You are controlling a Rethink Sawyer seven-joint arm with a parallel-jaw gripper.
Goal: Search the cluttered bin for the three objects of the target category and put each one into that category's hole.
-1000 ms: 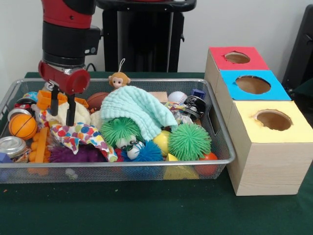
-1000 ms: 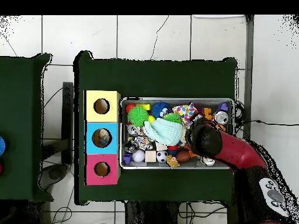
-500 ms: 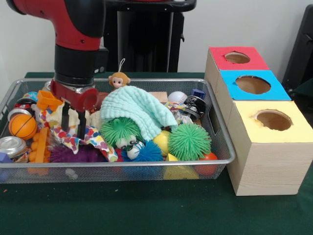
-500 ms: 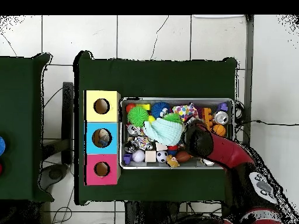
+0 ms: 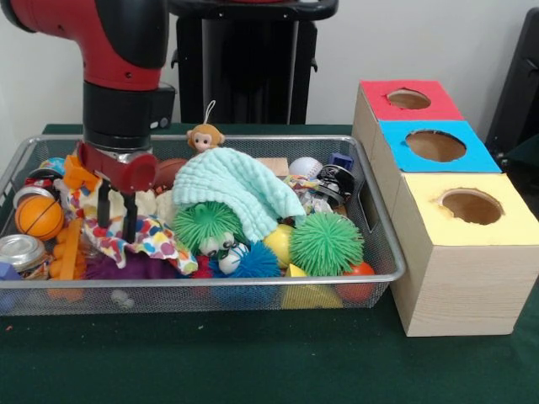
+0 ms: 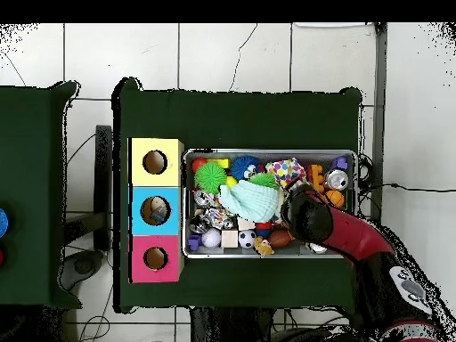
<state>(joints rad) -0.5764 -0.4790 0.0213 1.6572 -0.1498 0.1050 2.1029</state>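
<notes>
The silver wire mesh bin (image 5: 253,282) is packed with toys and also shows in the overhead view (image 6: 267,152). My gripper (image 5: 117,229) hangs over the bin's left part. Its two black fingers (image 5: 130,219) are apart, with their tips down at a polka-dot cloth (image 5: 160,237) and a cream cloth. It holds nothing. In the overhead view the red arm (image 6: 312,212) hides the gripper. Three wooden boxes stand to the right of the bin, each with a round hole: a red top (image 5: 438,105), a blue top (image 5: 472,156) and a yellow top (image 5: 514,223).
A mint cloth (image 5: 240,185) covers the middle of the pile. Round it lie green spiky balls (image 5: 326,242), a blue spiky ball (image 5: 253,263), a small basketball (image 5: 38,216), a baseball (image 5: 305,166), a monkey toy (image 5: 205,136), a tin can (image 5: 21,251) and orange plastic pieces (image 5: 67,248).
The gripper has come down and a little to the right onto the polka-dot cloth, then shifted slightly back left. Its fingers stay apart. The toys have barely moved.
</notes>
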